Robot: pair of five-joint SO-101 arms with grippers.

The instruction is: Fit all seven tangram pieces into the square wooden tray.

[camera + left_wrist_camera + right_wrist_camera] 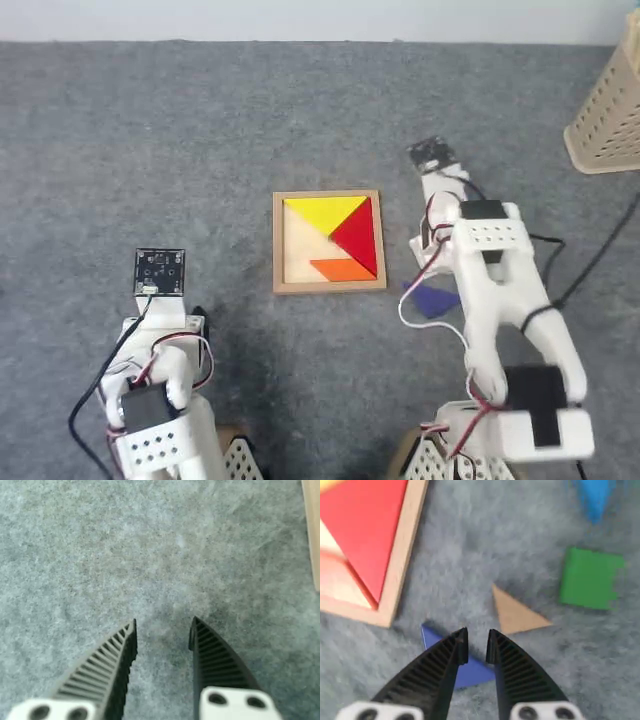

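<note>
The wooden tray point(330, 288) sits in the middle of the grey surface point(180, 130) with a yellow triangle point(322, 212), a red triangle point(358, 240) and an orange piece point(343, 269) already in it. The right gripper point(476, 639) hangs over the dark blue piece point(472, 674) near the tray's corner, jaws only a crack apart, nothing in them. A tan triangle point(516, 614), green square point(590, 577) and light blue piece point(592, 497) lie loose nearby. The left gripper point(162, 627) is over bare surface, parted wider, also holding nothing.
</note>
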